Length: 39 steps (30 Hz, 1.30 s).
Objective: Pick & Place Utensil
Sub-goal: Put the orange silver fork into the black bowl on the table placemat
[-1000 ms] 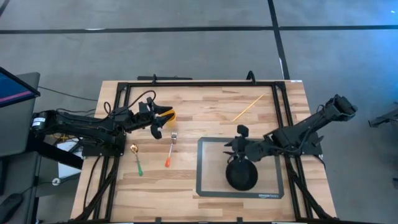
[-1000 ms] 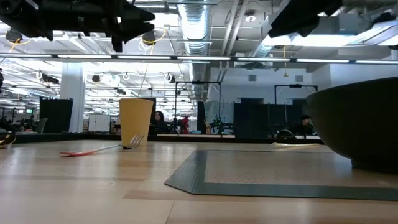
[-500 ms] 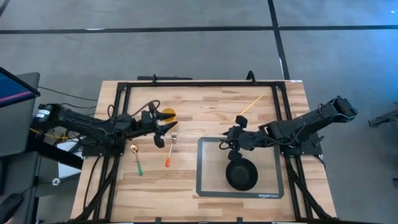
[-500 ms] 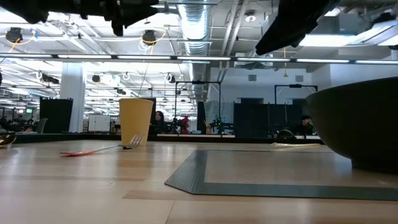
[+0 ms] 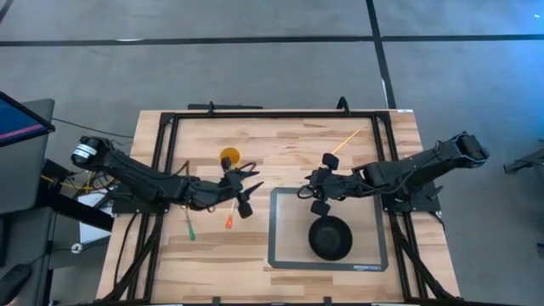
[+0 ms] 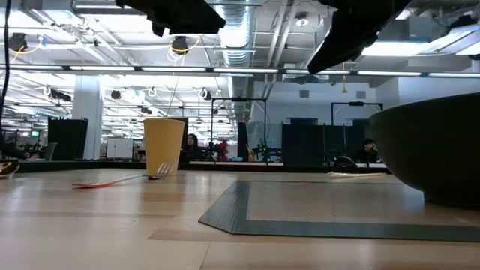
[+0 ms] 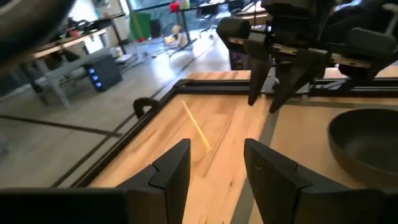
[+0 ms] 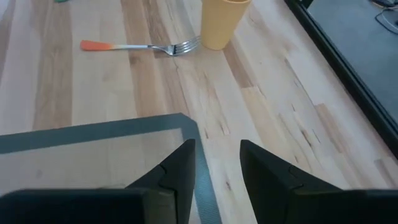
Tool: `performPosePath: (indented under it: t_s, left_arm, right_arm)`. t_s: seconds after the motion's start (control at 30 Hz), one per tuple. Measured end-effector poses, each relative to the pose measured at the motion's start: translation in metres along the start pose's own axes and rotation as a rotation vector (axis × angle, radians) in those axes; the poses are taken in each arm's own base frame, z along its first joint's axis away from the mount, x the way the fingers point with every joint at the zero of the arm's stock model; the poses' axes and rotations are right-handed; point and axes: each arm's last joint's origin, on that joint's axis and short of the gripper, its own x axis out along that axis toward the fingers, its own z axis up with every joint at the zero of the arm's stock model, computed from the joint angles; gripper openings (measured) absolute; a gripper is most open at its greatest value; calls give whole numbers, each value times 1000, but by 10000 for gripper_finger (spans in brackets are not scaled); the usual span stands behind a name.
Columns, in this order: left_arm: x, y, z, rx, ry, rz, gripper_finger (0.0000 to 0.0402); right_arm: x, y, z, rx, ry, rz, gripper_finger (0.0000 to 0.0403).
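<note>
We see the left gripper [image 5: 247, 192] open above the orange-handled metal fork [image 5: 231, 212]; the right gripper [image 5: 313, 194] is open, empty.

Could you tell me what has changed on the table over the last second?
The left end effector swung from beside the yellow plastic cup rightward, over the orange-handled metal fork. The right end effector moved from over the black bowl toward the grey mat's far edge. Neither holds anything. Fork, cup, bowl, green-handled spoon and wooden chopstick stayed put.

The small print on the mat [image 5: 285, 255] is too tiny to read.
</note>
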Motion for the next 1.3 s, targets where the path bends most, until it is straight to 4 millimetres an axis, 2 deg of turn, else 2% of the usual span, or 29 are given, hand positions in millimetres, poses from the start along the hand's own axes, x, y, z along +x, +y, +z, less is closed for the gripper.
performPosePath:
  t_s: [0.17, 0.4, 0.9, 1.3]
  left_arm:
    - [2, -13, -5, -81, 25, -18, 152]
    - [-3, -16, -22, -168, 148, -23, 152]
    - [-15, -13, -80, -365, 374, -89, 152]
    - [-29, 0, -129, -476, 503, -19, 152]
  right_arm:
    - [2, -5, 1, 4, 4, -15, 119]
    - [3, -7, 1, 9, 8, -24, 119]
    - [3, -7, 1, 9, 8, -24, 119]
    - [3, -7, 1, 9, 8, -24, 119]
